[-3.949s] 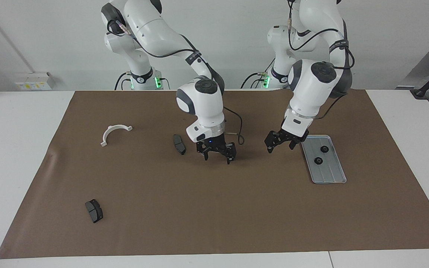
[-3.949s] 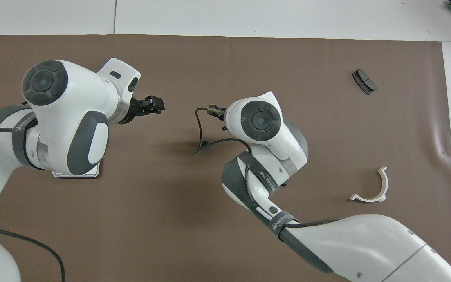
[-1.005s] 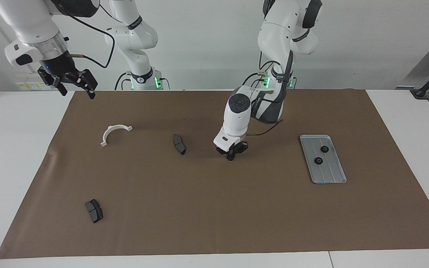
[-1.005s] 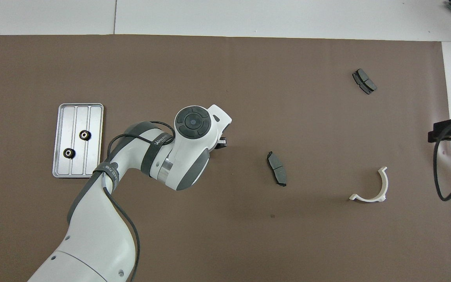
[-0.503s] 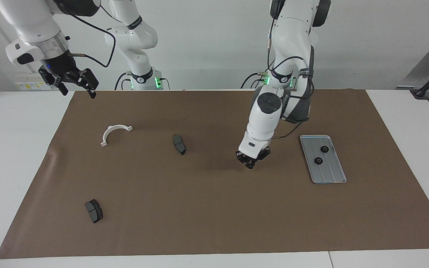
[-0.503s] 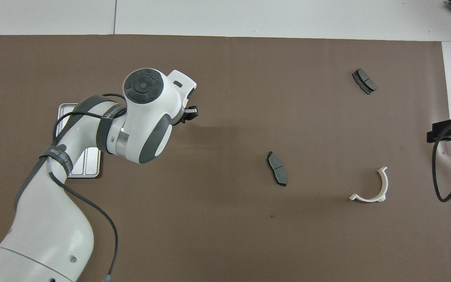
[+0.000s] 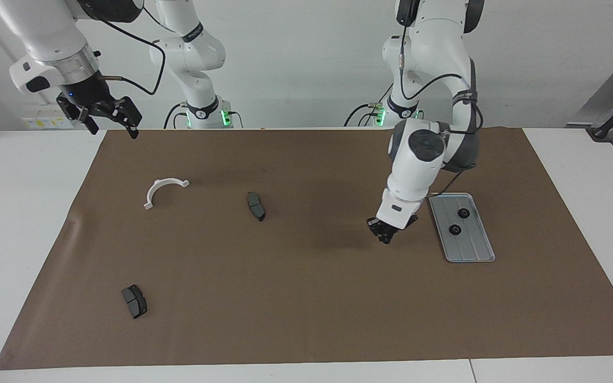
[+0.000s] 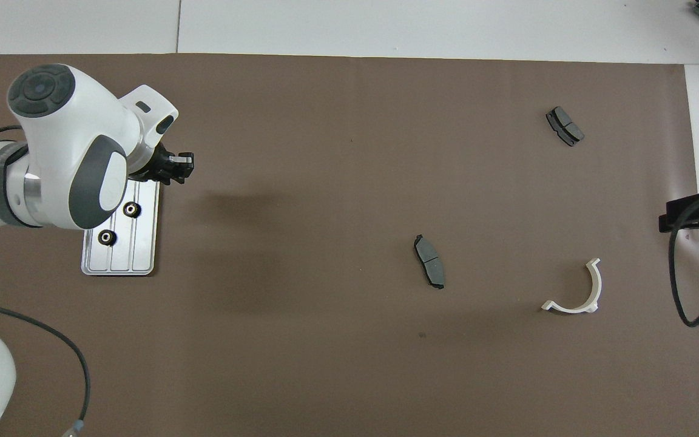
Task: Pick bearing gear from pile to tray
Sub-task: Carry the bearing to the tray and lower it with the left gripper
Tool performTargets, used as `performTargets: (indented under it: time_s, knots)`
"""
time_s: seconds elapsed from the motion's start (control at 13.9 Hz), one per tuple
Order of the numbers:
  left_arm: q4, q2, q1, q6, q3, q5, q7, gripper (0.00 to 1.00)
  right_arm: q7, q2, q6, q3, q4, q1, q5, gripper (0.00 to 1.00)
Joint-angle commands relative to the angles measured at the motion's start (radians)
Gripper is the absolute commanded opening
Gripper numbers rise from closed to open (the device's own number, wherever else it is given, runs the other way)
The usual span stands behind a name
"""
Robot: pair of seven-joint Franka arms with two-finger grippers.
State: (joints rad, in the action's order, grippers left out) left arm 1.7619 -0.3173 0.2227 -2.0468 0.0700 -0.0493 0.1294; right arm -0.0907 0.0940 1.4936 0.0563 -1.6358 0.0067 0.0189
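We find the left gripper [image 7: 386, 238] clenched, apparently on a gear, beside the tray [image 7: 475, 249] for delivery; the right gripper [image 7: 105, 118] waits released over the mat's [image 7: 306, 298] corner.

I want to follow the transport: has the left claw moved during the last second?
Yes. The left claw, shut, has travelled over the mat away from the brake pad and now hangs just beside the tray.

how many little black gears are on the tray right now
2. Both small black round gears lie on the ridged silver-grey metal tray: one nearer the robots, one farther. The shut left tool beside the tray may hide a third.
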Motion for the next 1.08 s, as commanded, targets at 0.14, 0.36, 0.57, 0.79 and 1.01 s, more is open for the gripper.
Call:
performTargets:
  time_s: [0.14,0.36,0.57,0.79,1.01]
  knots:
    - [0.122,0.063,-0.17,-0.045,-0.009,0.005,-0.291,0.0,-0.003,0.016,0.031,-0.015,-0.035,-0.013,-0.027,1.0]
    - [0.209,0.087,-0.218,-0.154,-0.01,0.003,-0.347,0.0,-0.009,-0.008,0.063,-0.015,-0.001,-0.016,-0.022,1.0]
    - [0.257,0.089,-0.241,-0.268,-0.009,0.003,-0.332,0.0,-0.006,-0.014,0.059,-0.015,0.002,-0.016,-0.024,1.0]
    - [0.269,0.078,-0.249,-0.321,-0.01,0.003,-0.329,0.01,-0.004,-0.008,0.07,-0.015,-0.01,-0.016,-0.024,1.0]
    - [0.269,0.076,-0.247,-0.328,-0.01,0.003,-0.324,0.47,-0.006,0.007,0.063,-0.013,-0.036,-0.019,-0.024,1.0]
